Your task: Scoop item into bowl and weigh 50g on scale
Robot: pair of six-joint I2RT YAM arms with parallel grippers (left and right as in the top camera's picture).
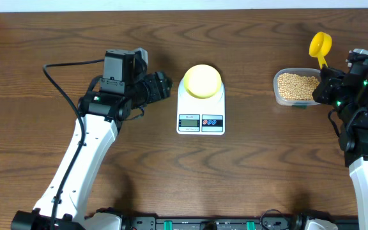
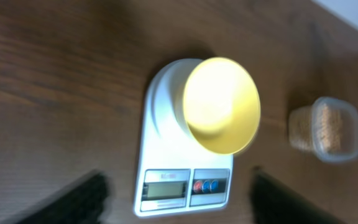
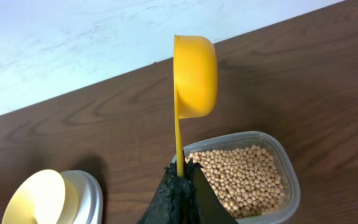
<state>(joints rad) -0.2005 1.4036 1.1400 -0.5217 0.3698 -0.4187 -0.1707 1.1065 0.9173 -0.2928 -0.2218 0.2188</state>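
The pale yellow bowl (image 1: 202, 80) (image 2: 222, 106) (image 3: 36, 199) stands empty on the white scale (image 1: 200, 121) (image 2: 166, 186) (image 3: 89, 193) at the table's middle. The beige beans (image 1: 298, 85) (image 3: 241, 177) fill a clear tub (image 1: 280, 96) (image 3: 288, 186) to the right. My right gripper (image 1: 324, 73) (image 3: 182, 171) is shut on the handle of a bright yellow scoop (image 1: 320, 45) (image 3: 194, 74), whose cup is raised above the tub's far edge. My left gripper (image 1: 165, 86) (image 2: 179, 180) hovers just left of the scale, open, with nothing held between its fingers.
Dark wooden table (image 1: 267, 166) all around. A black cable (image 1: 62, 70) loops off the left arm at the back left. A pale wall (image 3: 73, 43) lies beyond the table's far edge.
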